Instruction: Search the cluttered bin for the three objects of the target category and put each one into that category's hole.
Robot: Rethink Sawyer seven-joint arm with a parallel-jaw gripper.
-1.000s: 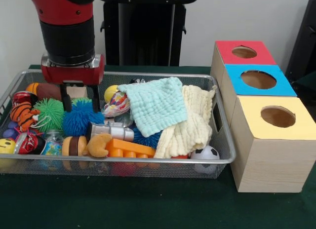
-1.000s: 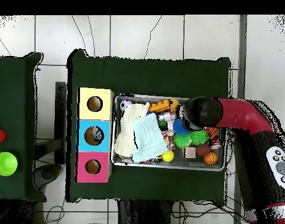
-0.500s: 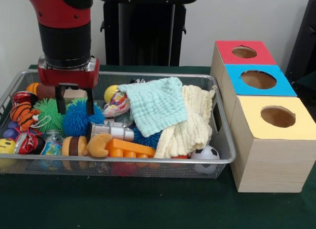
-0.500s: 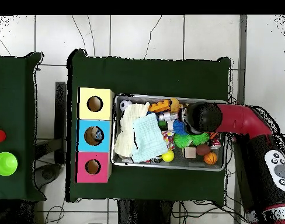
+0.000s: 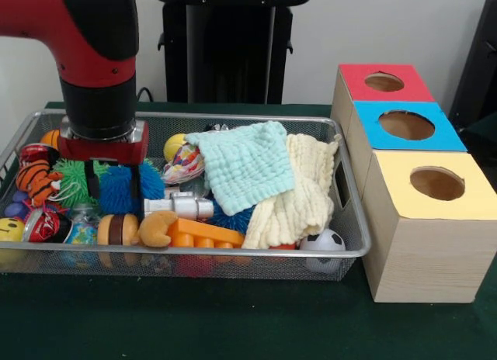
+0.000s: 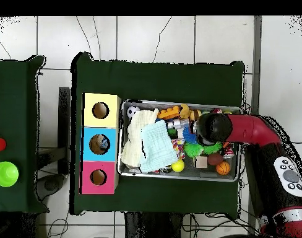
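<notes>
Gripper [image 5: 113, 191] spread wide, I straddle the blue spiky ball [image 5: 119, 189] at the bin's [image 5: 233, 255] nine o'clock (likely my target), fingers flanking it to close on the soft spikes.

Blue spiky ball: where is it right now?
In the front view, the blue spiky ball sits left in the bin, directly under the hand, beside the green spiky ball.

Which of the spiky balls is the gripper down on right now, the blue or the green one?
The blue spiky ball: the gripper has its fingers either side of it. The green spiky ball lies beside it, further from the towels.
</notes>
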